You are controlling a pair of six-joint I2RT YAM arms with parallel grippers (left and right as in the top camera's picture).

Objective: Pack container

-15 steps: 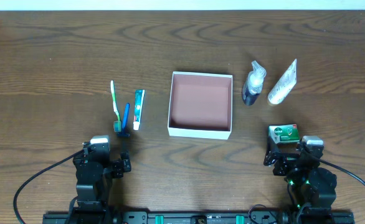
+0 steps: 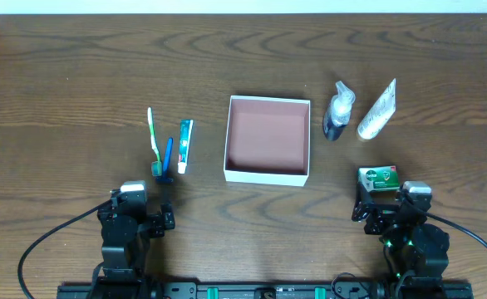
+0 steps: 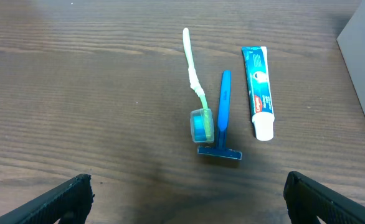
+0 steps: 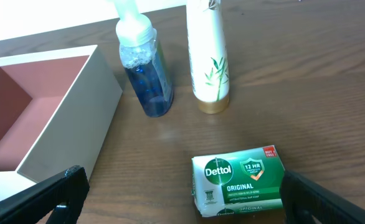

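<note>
The container (image 2: 268,176), a square shallow white box with a reddish-brown inside, sits open and empty at the table's middle; its corner shows in the right wrist view (image 4: 58,149). Left of it lie a toothbrush (image 2: 153,137), a blue razor (image 2: 168,158) and a toothpaste tube (image 2: 184,146), also in the left wrist view: the toothbrush (image 3: 192,71), the razor (image 3: 223,115), the toothpaste tube (image 3: 258,90). Right of it lie a blue spray bottle (image 2: 336,112) and a white tube (image 2: 377,110). A green soap box (image 2: 379,178) lies in front of my right gripper (image 4: 182,208). My left gripper (image 3: 185,202) is open and empty, short of the razor. The right gripper is open and empty.
The dark wooden table (image 2: 61,100) runs to a pale edge at the back. Both arm bases stand at the table's front edge, with black cables curving out to the sides.
</note>
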